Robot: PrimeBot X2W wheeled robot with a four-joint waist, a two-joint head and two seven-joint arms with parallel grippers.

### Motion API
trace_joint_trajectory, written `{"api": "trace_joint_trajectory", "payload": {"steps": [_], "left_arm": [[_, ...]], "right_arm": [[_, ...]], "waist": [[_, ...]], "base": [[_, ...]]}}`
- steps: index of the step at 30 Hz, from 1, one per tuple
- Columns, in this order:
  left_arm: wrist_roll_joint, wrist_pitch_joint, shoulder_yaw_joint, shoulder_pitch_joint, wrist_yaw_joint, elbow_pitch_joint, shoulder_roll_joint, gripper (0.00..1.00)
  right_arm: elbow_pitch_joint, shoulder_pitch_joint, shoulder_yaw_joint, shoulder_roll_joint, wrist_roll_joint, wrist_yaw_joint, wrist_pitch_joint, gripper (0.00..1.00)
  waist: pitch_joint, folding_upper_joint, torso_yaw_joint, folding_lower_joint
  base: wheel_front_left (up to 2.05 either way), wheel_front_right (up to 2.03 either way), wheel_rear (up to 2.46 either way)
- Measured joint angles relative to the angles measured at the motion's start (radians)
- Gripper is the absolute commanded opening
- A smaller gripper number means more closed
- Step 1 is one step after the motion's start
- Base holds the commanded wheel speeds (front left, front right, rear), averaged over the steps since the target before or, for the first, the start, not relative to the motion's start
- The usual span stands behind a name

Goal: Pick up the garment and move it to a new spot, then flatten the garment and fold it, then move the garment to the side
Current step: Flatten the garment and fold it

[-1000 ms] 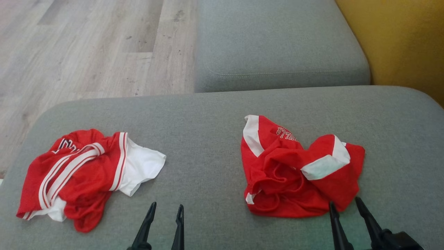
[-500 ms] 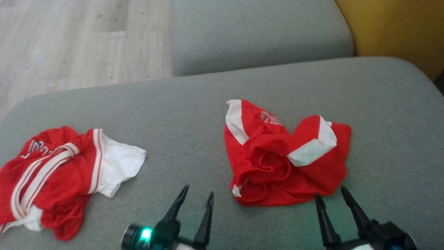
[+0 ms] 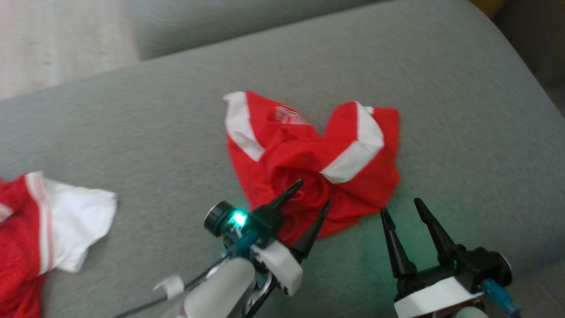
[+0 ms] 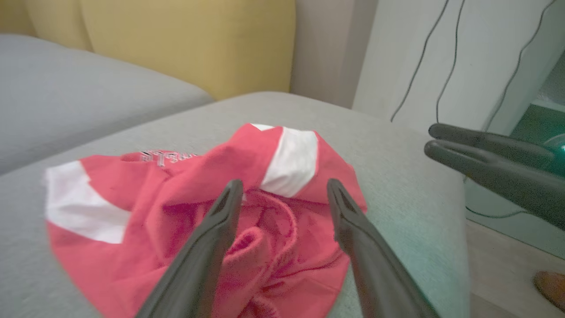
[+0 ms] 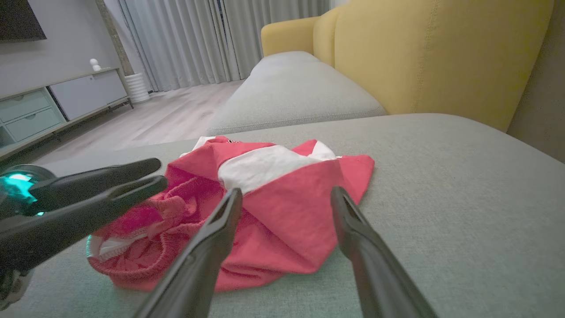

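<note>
The garment (image 3: 309,154) is a crumpled red piece with white bands, lying on the grey sofa cushion (image 3: 132,132). My left gripper (image 3: 314,192) is open, its fingers over the garment's near bunched edge. In the left wrist view the red folds (image 4: 145,212) lie between and beyond the open left gripper (image 4: 284,183). My right gripper (image 3: 400,205) is open too, just off the garment's near right edge and above bare cushion. In the right wrist view the garment (image 5: 291,216) lies just ahead of the right gripper (image 5: 287,191), and the left gripper (image 5: 158,173) comes in from the left.
A second red and white garment (image 3: 26,238) lies at the cushion's far left. The cushion's rounded edge (image 3: 525,88) falls away on the right. A further grey seat (image 5: 291,92) and a yellow backrest (image 5: 441,57) lie beyond, with wooden floor (image 3: 53,39) to the left.
The head camera has swung right and down, shifting the whole picture. My left arm has reached forward over the garment's near edge. The right gripper has barely moved beside it. Both stay open.
</note>
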Motion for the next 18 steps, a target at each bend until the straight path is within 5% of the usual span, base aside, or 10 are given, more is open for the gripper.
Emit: {"api": "trace_joint_trajectory", "payload": {"steps": [5,10,11,12,13,18], "left_arm": [[-0.090,0.053,-0.070,-0.080,-0.008,0.085,-0.003,1.00],[-0.124,0.090,-0.095,-0.135,0.085,0.189,-0.003,1.00],[-0.134,0.084,-0.097,-0.143,0.094,0.198,-0.003,0.90],[-0.142,0.072,-0.099,-0.150,0.104,0.206,-0.003,0.35],[-0.149,0.058,-0.100,-0.156,0.108,0.213,-0.003,0.04],[-0.174,-0.011,-0.123,-0.162,0.129,0.230,-0.004,0.00]], "right_arm": [[0.001,-0.004,0.017,0.000,0.001,0.000,0.000,1.00],[0.000,-0.025,0.016,0.000,0.001,0.000,0.000,1.00],[0.000,-0.025,0.016,0.000,0.001,0.000,0.000,1.00],[0.000,-0.025,0.015,0.000,0.001,0.000,0.000,1.00],[0.000,-0.025,0.013,0.000,0.001,0.000,0.000,1.00],[0.000,-0.019,-0.012,0.001,0.001,0.000,0.000,1.00]], "waist": [[0.048,0.0000,-0.077,0.0000],[0.084,0.0000,-0.136,0.0000],[0.089,0.0000,-0.143,0.0000],[0.094,0.0000,-0.149,0.0000],[0.096,0.0000,-0.151,0.0000],[0.081,0.0000,-0.125,-0.0002]], "base": [[0.00,0.00,0.00],[0.00,0.00,0.00],[0.00,0.00,0.00],[0.00,0.00,0.00],[0.00,0.00,0.00],[0.00,0.00,0.00]]}}
